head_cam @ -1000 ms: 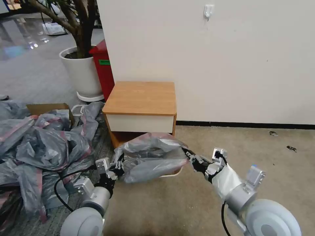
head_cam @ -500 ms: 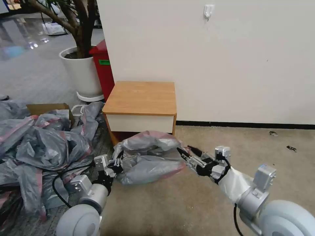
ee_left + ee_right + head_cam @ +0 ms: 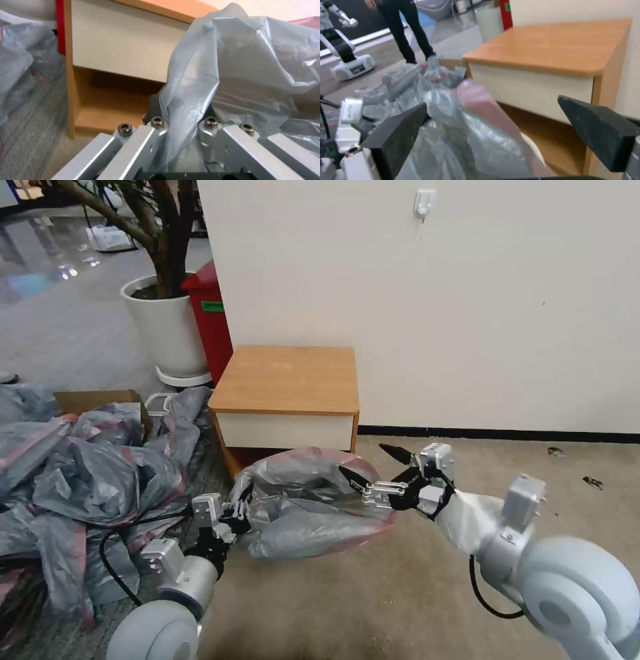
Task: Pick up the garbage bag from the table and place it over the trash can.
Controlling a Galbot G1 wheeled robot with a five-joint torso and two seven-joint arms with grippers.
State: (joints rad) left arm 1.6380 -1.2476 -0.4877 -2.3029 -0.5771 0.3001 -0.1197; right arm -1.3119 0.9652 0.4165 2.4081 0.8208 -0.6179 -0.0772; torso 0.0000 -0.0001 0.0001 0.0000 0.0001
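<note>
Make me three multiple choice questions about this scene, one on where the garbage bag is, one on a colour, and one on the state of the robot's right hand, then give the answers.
1. Where is the garbage bag?
A. on the table top
B. in the left hand in front of the table
C. inside the red bin

2. What colour is the bag's rim band?
A. pinkish-red
B. blue
C. yellow

3. What state is the right hand in?
A. shut on the bag
B. open
C. shut on nothing

Answers: 1 B, the head view shows the bag low before the white drawer front, the wooden top bare. 2 A, a pink band runs along its edge. 3 B, its dark fingers stand wide apart; the left hand pinches the plastic.
</note>
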